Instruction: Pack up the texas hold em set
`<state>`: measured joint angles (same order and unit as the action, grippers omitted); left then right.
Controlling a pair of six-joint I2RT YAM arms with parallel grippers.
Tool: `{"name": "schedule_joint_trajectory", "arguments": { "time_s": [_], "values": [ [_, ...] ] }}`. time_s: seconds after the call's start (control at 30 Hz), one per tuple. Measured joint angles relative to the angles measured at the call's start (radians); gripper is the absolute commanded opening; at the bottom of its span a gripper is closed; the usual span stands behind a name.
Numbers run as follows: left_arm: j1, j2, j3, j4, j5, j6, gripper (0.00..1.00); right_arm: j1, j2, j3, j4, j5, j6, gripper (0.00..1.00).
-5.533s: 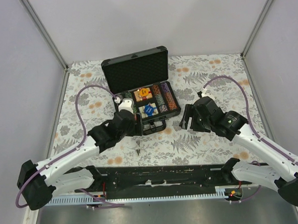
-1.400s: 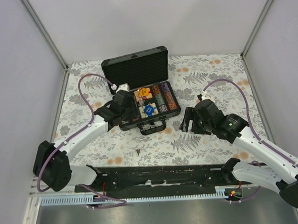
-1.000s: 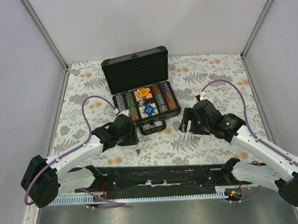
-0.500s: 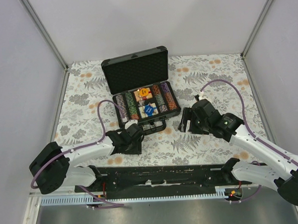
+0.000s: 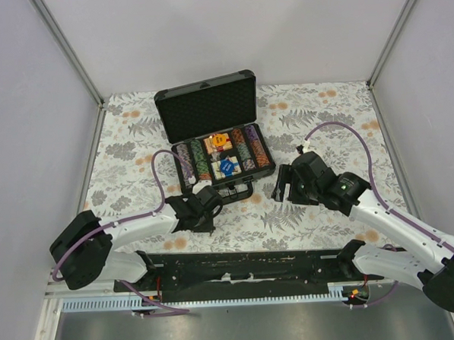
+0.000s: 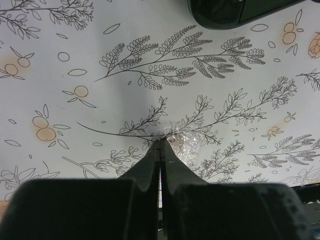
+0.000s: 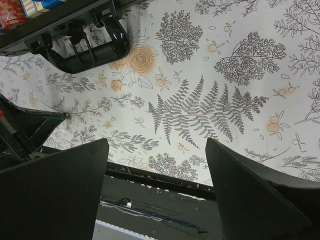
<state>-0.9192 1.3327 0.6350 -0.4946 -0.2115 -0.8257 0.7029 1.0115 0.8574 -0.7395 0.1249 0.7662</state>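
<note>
The texas hold em set's black case [image 5: 252, 185] lies open at mid-table, foam-lined lid [image 5: 208, 106] raised, striped chip rows [image 5: 250, 147] and card decks [image 5: 224, 167] inside. Its handle [image 5: 236, 194] faces me and also shows in the wrist views, handle [image 6: 225, 12] and handle [image 7: 82, 50]. My left gripper [image 5: 211, 221] is down on the table in front of the case. In its own view the left gripper [image 6: 161, 141] is shut, tips pinching the edge of a small clear crinkly plastic packet [image 6: 187, 146]. My right gripper [image 5: 280, 187] hovers right of the handle; the right gripper [image 7: 157, 142] is open and empty.
The floral tablecloth [image 5: 324, 127] covers the table inside grey walls. The black base rail [image 5: 247, 264] runs along the near edge. A purple cable [image 5: 162, 169] loops beside the case's left side; another cable [image 5: 354, 133] arcs over the right arm.
My left arm left the case, swung down to the small packet near the front edge, and its jaws closed on it. The right arm barely moved.
</note>
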Motion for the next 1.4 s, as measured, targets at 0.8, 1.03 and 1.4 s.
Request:
{"name": "schedule_joint_trajectory", "arguments": {
  "time_s": [0.8,1.03,1.4],
  "values": [
    [-0.001,-0.074,0.318,-0.080,-0.167,0.055,0.02,0.000,-0.024,0.000,0.001,0.000,0.000,0.86],
    [0.051,0.084,0.524,-0.020,-0.244,0.103,0.02,0.000,-0.035,0.000,-0.001,0.001,0.000,0.86],
    [0.196,0.293,0.617,0.139,-0.279,0.115,0.02,0.000,-0.050,0.000,-0.003,0.008,-0.001,0.86]
  ]
}}
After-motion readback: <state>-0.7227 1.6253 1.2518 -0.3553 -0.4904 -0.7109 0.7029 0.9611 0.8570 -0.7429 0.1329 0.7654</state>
